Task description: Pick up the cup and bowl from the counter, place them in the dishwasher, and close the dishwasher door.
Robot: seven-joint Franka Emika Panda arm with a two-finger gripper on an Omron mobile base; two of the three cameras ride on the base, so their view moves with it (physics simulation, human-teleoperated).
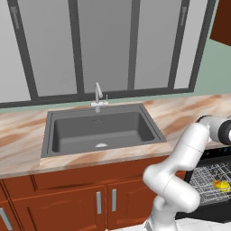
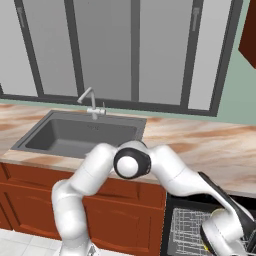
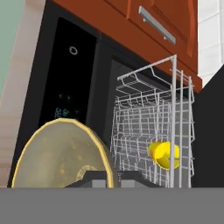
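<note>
My gripper is shut on the rim of the bowl, an olive dish with a yellow edge, held on its side in front of the open dishwasher. A sliver of the bowl shows by the hand low over the rack. The yellow cup lies in the pale wire rack, to the right of the bowl. From the left base view the cup rests in the pulled-out rack, with the black dishwasher door folded down beneath it. The counter runs above.
A dark grey sink with a faucet is set in the counter to the left of the dishwasher. Reddish-brown cabinets with silver handles stand below. A cabinet door and handle lie close beside the rack.
</note>
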